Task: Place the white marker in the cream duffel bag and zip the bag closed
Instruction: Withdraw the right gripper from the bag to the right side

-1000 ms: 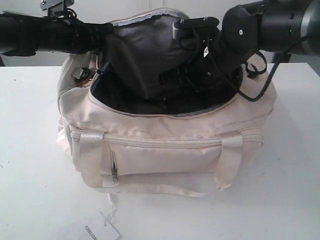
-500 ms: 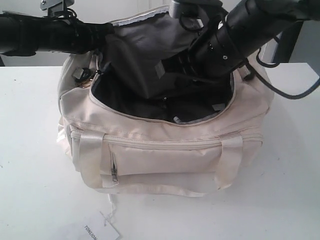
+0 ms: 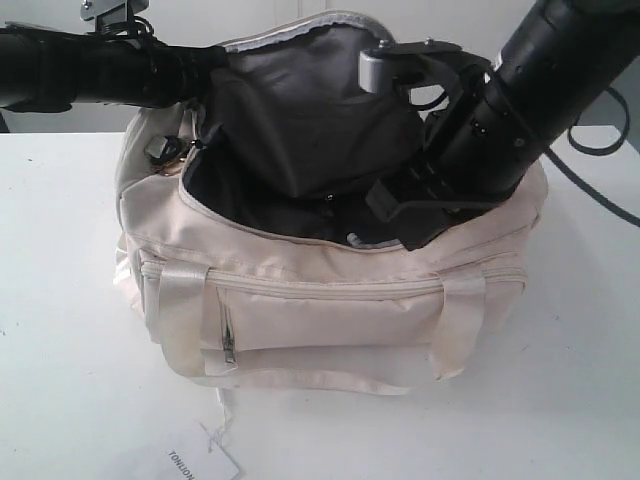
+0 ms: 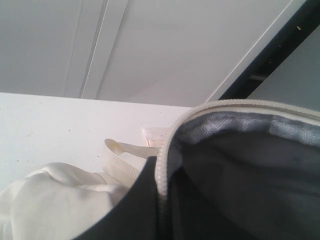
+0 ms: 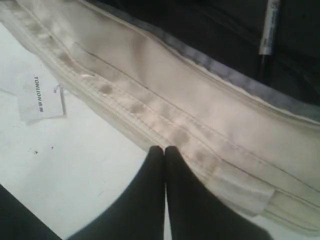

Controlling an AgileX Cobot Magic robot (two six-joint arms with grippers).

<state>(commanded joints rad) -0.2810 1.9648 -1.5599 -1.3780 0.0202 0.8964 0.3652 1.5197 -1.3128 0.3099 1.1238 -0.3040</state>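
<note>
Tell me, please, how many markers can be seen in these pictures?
1. The white marker lies inside the cream duffel bag, on its dark lining near the open rim. Others could be hidden deeper inside.

1. Left arm (image 3: 90, 65): matte black, round, tube-like.
2. Right arm (image 3: 530, 90): thick black cylinder, with small pale dots (image 3: 479, 127) below the silver camera block (image 3: 385, 68).
3. Thin black cable (image 3: 600, 160) loops behind that block.
4. Right gripper (image 5: 164, 149): two smooth, tapered black fingers.
</note>
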